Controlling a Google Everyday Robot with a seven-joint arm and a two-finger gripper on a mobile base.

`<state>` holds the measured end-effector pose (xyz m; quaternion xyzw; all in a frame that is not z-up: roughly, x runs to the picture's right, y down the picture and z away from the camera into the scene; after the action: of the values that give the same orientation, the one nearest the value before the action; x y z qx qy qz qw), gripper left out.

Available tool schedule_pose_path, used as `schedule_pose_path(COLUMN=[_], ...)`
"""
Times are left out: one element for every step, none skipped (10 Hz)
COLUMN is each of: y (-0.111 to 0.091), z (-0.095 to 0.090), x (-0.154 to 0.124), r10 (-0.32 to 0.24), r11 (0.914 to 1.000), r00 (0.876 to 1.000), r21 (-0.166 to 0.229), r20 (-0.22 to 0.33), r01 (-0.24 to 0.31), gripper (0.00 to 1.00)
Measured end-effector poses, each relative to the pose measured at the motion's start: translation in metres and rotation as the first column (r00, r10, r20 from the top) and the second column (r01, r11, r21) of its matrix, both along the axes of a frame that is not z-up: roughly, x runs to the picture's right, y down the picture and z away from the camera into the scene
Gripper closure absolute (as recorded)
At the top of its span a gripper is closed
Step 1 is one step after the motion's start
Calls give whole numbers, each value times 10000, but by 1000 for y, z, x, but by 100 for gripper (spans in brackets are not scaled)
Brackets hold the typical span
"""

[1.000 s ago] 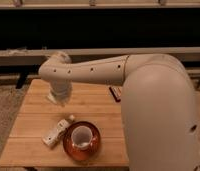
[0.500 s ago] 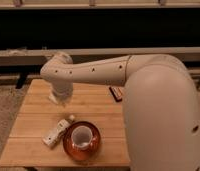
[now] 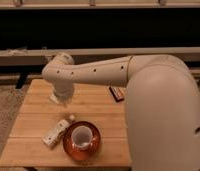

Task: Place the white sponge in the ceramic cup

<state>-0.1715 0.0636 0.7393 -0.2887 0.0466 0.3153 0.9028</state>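
Observation:
The ceramic cup [image 3: 82, 135] is small, white and upright, standing in the middle of a glossy brown-orange saucer [image 3: 68, 145] at the table's front centre. My gripper [image 3: 59, 96] hangs at the end of the cream arm over the back left of the table, behind and left of the cup, pointing down well above the tabletop. The white sponge is partly hidden by the gripper; I see a small squarish pad at the lower left of the fingers.
A longer narrow white block [image 3: 56, 133] lies slanted just left of the saucer. A small dark object [image 3: 115, 93] lies at the back right by my arm. The wooden table [image 3: 33, 120] has its edges close on the left and front. My arm's bulk covers the right side.

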Motion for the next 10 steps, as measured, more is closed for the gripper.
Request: schedule_pose_path(y=[0, 0, 0, 0, 1, 2, 2, 2, 5, 10], z=[-1, -2, -3, -7, -11, -15, -20, -26, -36, -46], x=[-1, 1, 1, -1, -1, 0, 0, 1, 4, 9], r10=[8, 32, 10, -36, -75, -115, -168, -222, -290, -335], r11=[10000, 10000, 10000, 10000, 9999, 9999, 9998, 9997, 9995, 9993], r00=[9999, 9997, 9996, 9992, 9989, 9985, 9980, 9977, 9972, 9970], r21=[-54, -94, -97, -85, -64, -59, -48, -43, -73, -125], r20=[137, 233, 288, 386, 468, 527, 604, 645, 690, 696], r01=[-8, -29, -7, 40, 78, 118, 171, 225, 296, 344], gripper=[94, 94, 94, 94, 94, 94, 94, 94, 94, 94])
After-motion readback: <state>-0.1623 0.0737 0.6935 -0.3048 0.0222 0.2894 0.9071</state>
